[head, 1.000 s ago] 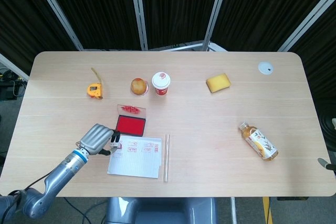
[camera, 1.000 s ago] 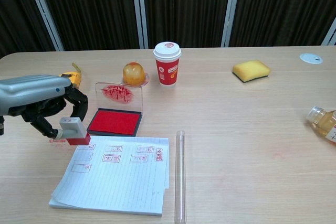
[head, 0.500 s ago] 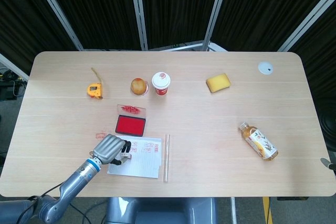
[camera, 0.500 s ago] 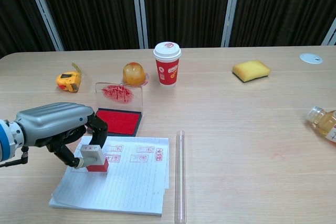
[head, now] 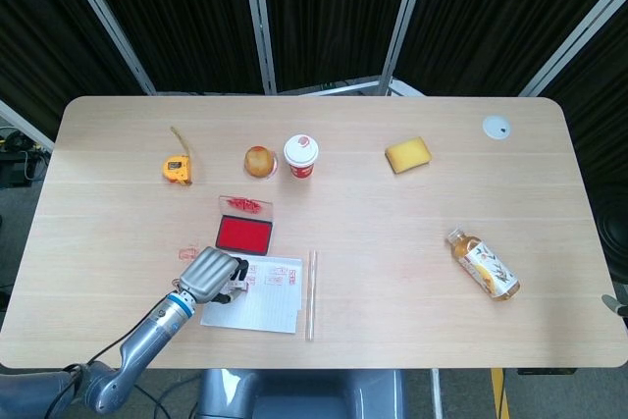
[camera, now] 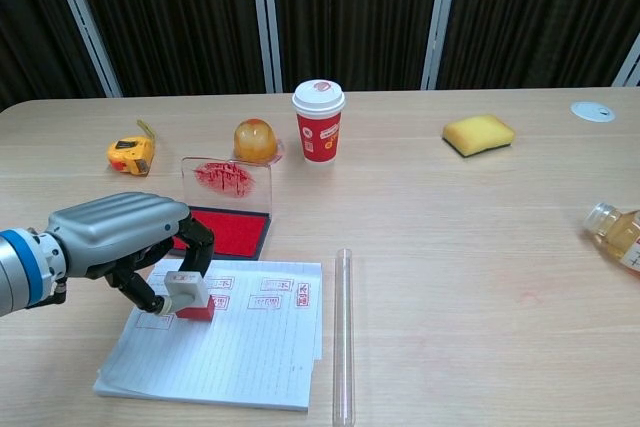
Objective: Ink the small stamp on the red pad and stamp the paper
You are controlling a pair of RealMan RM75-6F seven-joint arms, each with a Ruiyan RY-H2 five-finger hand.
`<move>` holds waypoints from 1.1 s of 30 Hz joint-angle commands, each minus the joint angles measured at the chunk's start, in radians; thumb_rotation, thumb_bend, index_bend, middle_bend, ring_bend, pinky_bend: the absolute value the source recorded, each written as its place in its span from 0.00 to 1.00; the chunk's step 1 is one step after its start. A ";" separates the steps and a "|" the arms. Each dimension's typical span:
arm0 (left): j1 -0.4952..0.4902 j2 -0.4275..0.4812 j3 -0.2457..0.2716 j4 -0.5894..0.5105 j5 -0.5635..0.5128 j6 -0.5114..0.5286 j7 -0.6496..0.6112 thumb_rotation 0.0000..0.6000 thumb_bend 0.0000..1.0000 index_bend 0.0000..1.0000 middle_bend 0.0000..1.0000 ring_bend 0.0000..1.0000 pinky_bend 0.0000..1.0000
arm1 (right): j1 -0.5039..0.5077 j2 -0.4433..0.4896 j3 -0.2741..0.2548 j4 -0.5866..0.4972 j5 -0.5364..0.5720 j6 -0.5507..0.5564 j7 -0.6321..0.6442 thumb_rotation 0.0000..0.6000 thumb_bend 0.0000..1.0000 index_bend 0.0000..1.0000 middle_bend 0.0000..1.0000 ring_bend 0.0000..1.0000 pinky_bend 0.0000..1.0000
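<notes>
My left hand [camera: 125, 237] grips the small stamp [camera: 190, 296], a grey block with a red base. The stamp stands on the upper left part of the lined paper [camera: 240, 352], among several red stamp marks. In the head view the left hand [head: 210, 274] covers the stamp and the paper's [head: 265, 306] left corner. The red ink pad [camera: 238, 232] lies just behind the paper, its clear lid standing open at the back. The same ink pad [head: 243, 233] shows above the paper in the head view. Only the tip of my right hand shows, at the right edge of the head view.
A clear tube [camera: 343, 332] lies along the paper's right edge. Behind the pad stand a red paper cup [camera: 318, 122] and an orange fruit [camera: 254, 139]; a yellow tape measure [camera: 130, 153] is at left. A yellow sponge [camera: 478, 134], white disc [camera: 592, 110] and lying bottle [camera: 618, 232] are at right.
My left hand carried the stamp from above the paper's upper left corner a little rightward and toward me, and lowered it onto the sheet.
</notes>
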 commanded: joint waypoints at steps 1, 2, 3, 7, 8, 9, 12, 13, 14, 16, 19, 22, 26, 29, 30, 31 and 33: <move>-0.002 -0.005 -0.004 0.002 -0.001 -0.003 0.002 1.00 0.40 0.60 0.56 0.81 0.87 | 0.000 -0.001 0.000 0.001 0.001 -0.002 0.000 1.00 0.00 0.00 0.00 0.00 0.00; -0.003 -0.006 -0.005 0.002 -0.002 -0.005 0.003 1.00 0.40 0.60 0.56 0.81 0.87 | 0.000 -0.001 0.000 0.002 0.002 -0.002 0.001 1.00 0.00 0.00 0.00 0.00 0.00; -0.004 -0.006 -0.005 0.001 -0.004 -0.007 0.004 1.00 0.40 0.60 0.56 0.81 0.87 | 0.001 -0.001 0.000 0.003 0.002 -0.003 0.000 1.00 0.00 0.00 0.00 0.00 0.00; -0.004 -0.008 -0.003 -0.005 -0.002 -0.009 0.010 1.00 0.40 0.60 0.56 0.81 0.87 | 0.001 -0.001 0.001 0.004 0.003 -0.003 0.001 1.00 0.00 0.00 0.00 0.00 0.00; -0.003 -0.008 -0.003 -0.006 -0.001 -0.009 0.010 1.00 0.40 0.60 0.56 0.81 0.87 | 0.001 -0.001 0.001 0.004 0.004 -0.004 0.001 1.00 0.00 0.00 0.00 0.00 0.00; -0.003 -0.008 -0.002 -0.007 0.000 -0.010 0.011 1.00 0.40 0.60 0.56 0.81 0.87 | 0.001 -0.001 0.001 0.004 0.004 -0.004 0.001 1.00 0.00 0.00 0.00 0.00 0.00; -0.002 -0.008 0.001 -0.008 -0.002 -0.012 0.013 1.00 0.40 0.60 0.56 0.81 0.87 | 0.001 -0.001 0.001 0.004 0.004 -0.004 0.002 1.00 0.00 0.00 0.00 0.00 0.00; -0.002 -0.009 0.001 -0.007 -0.001 -0.012 0.015 1.00 0.40 0.60 0.56 0.81 0.87 | 0.001 -0.001 0.001 0.004 0.003 -0.004 0.002 1.00 0.00 0.00 0.00 0.00 0.00; -0.002 -0.009 0.001 -0.006 0.000 -0.011 0.019 1.00 0.40 0.60 0.56 0.81 0.87 | 0.001 0.000 0.001 0.003 0.003 -0.003 0.002 1.00 0.00 0.00 0.00 0.00 0.00; -0.001 -0.012 0.000 -0.006 -0.002 -0.010 0.019 1.00 0.40 0.60 0.56 0.81 0.87 | 0.000 0.000 0.001 0.003 0.004 -0.003 0.003 1.00 0.00 0.00 0.00 0.00 0.00; -0.002 -0.016 -0.002 -0.002 -0.001 -0.010 0.025 1.00 0.40 0.60 0.56 0.81 0.87 | 0.000 0.001 0.001 0.002 0.003 -0.002 0.003 1.00 0.00 0.00 0.00 0.00 0.00; -0.003 -0.021 -0.003 -0.001 -0.005 -0.016 0.024 1.00 0.41 0.60 0.56 0.81 0.87 | -0.002 0.002 0.001 0.001 0.002 0.001 0.004 1.00 0.00 0.00 0.00 0.00 0.00; -0.004 -0.032 -0.002 0.009 -0.007 -0.019 0.034 1.00 0.41 0.60 0.56 0.81 0.87 | -0.002 0.003 0.002 0.003 0.005 -0.002 0.008 1.00 0.00 0.00 0.00 0.00 0.00; -0.003 -0.038 0.001 0.015 -0.008 -0.022 0.037 1.00 0.41 0.60 0.56 0.81 0.87 | -0.001 0.003 0.002 0.005 0.005 -0.004 0.010 1.00 0.00 0.00 0.00 0.00 0.00; -0.003 -0.041 0.001 0.018 -0.009 -0.023 0.036 1.00 0.41 0.60 0.56 0.81 0.87 | -0.001 0.003 0.002 0.006 0.005 -0.003 0.010 1.00 0.00 0.00 0.00 0.00 0.00; -0.003 -0.042 0.001 0.019 -0.010 -0.024 0.036 1.00 0.41 0.60 0.56 0.81 0.87 | -0.001 0.003 0.002 0.006 0.005 -0.003 0.010 1.00 0.00 0.00 0.00 0.00 0.00; -0.002 -0.046 0.002 0.024 -0.011 -0.024 0.038 1.00 0.41 0.60 0.56 0.81 0.87 | -0.001 0.003 0.002 0.006 0.004 -0.003 0.011 1.00 0.00 0.00 0.00 0.00 0.00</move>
